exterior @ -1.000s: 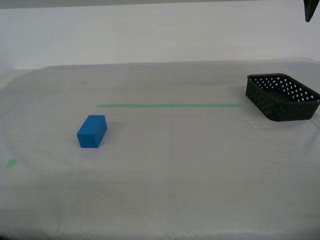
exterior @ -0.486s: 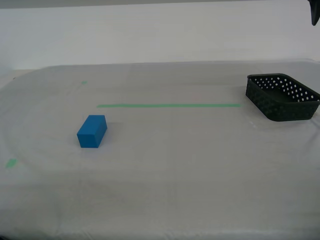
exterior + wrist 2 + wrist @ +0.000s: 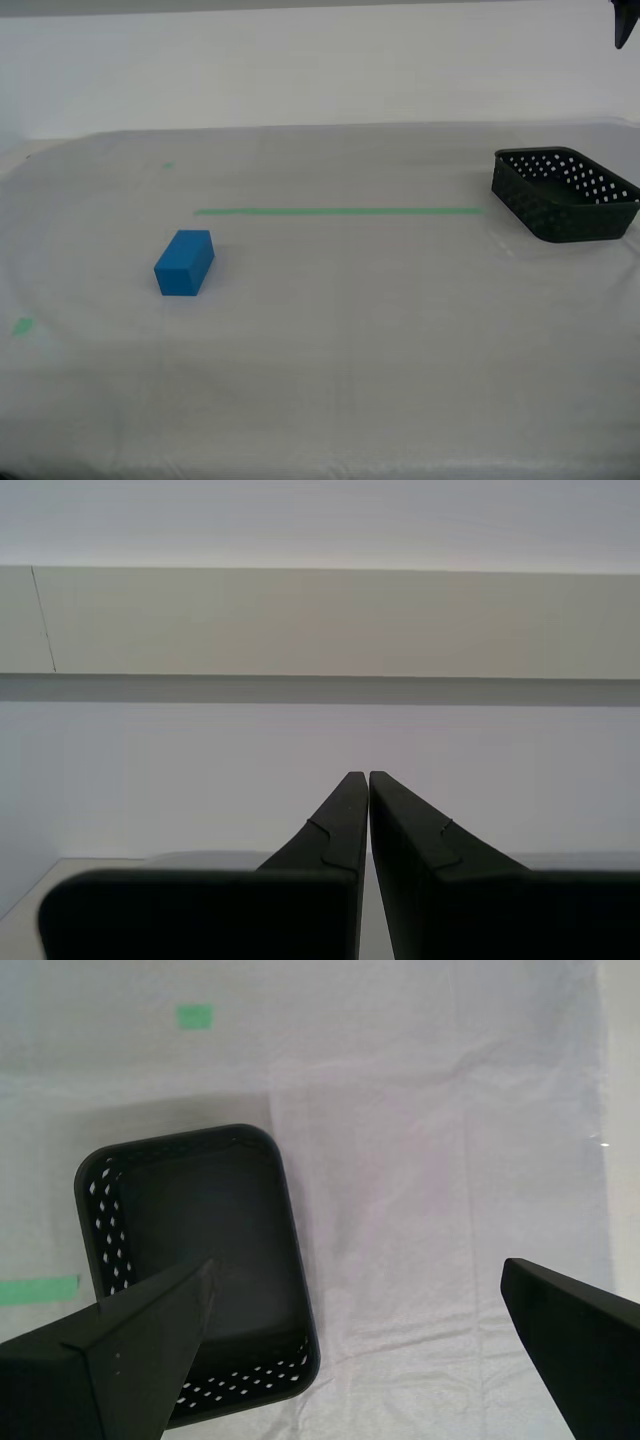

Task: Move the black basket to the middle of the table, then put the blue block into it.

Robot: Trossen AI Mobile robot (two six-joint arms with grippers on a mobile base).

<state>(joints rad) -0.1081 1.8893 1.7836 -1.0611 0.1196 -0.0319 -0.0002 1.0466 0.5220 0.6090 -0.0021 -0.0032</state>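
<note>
Above the black basket (image 3: 195, 1280) my first gripper (image 3: 355, 1305) hangs released; my second gripper (image 3: 361, 776), clenched, faces wall.

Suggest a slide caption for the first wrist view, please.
Open first gripper above the empty basket on the table.

My fingers (image 3: 345, 825) are matte black, tapered wedges.

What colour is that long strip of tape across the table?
Green. The tape line runs across the whitish-grey table, clearest in the exterior view.
</note>
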